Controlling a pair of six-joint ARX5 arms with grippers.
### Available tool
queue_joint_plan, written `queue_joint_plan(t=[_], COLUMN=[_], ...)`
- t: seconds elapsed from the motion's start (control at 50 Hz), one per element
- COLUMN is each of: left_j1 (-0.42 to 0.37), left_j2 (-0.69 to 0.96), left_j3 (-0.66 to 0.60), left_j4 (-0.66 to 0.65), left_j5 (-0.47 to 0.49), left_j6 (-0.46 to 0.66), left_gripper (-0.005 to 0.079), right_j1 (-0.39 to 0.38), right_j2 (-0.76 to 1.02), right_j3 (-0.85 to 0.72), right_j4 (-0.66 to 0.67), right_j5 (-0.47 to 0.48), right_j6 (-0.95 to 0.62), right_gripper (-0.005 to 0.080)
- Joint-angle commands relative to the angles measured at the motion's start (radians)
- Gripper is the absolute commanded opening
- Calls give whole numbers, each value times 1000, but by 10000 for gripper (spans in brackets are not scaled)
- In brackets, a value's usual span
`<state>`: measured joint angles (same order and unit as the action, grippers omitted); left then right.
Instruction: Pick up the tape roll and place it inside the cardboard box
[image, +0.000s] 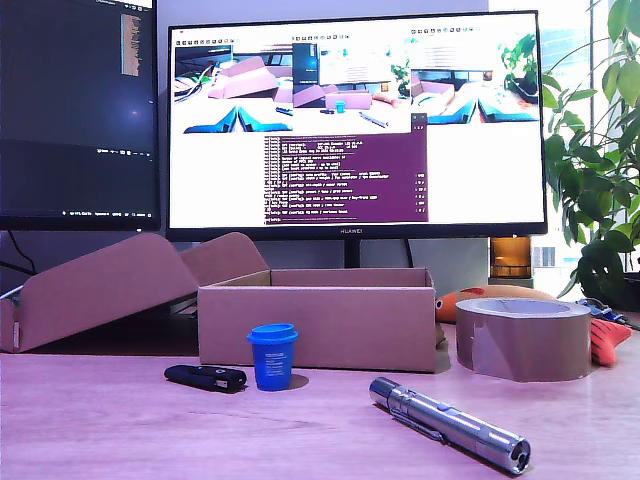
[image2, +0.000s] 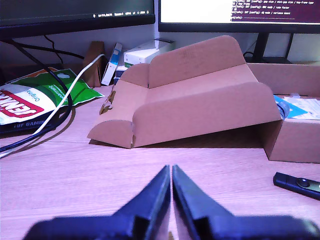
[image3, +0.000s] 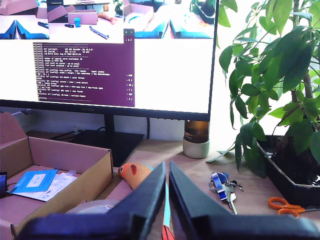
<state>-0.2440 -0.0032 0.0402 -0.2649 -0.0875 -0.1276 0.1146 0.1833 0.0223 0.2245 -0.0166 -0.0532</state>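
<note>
The glossy brown tape roll (image: 523, 338) stands right of the low cardboard box (image: 317, 325) in the exterior view; my first gripper (image2: 171, 172) and my second gripper (image3: 167, 170) are both pinched narrow, holding nothing.

Office desk setting, wooden desktop (image: 100, 420), two computer monitors (image: 355, 120) with terminal windows, trailing cables (image2: 55, 107), potted plant (image3: 280, 100), keys (image3: 223, 186) and scissors (image3: 287, 205) nearby

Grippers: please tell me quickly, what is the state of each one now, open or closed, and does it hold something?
My first gripper: closed, holding nothing.
My second gripper: closed, holding nothing.
</note>
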Motion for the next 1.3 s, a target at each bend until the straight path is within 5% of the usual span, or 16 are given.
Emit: queue_joint_plan(t=[0.0,0.38,0.58,0.84,1.28], left_j1=[2,2,2,-37,-203], left_j2=[-10,-10,-10,-10,-10], left_j3=[-23,-23,-23,-23,-23], left_j4=[108,108,109,112,131], left_j5=[114,114,173,500,557], left_j6=[-30,-29,-41,-29,-10], left_gripper=[-19,-19,-19,-19,-19], right_j1=[1,2,16,73,186], right_j2=[-11,-12,-6,91,727], right_j3=[-3,-3,57,274,755], right_j4=[-294,-254,-263,-455,-886], right_j5=[-3,-4,-106,-112,-195], right_j6=[4,8,241,255,52], right_gripper=[-10,-10,0,0,-1])
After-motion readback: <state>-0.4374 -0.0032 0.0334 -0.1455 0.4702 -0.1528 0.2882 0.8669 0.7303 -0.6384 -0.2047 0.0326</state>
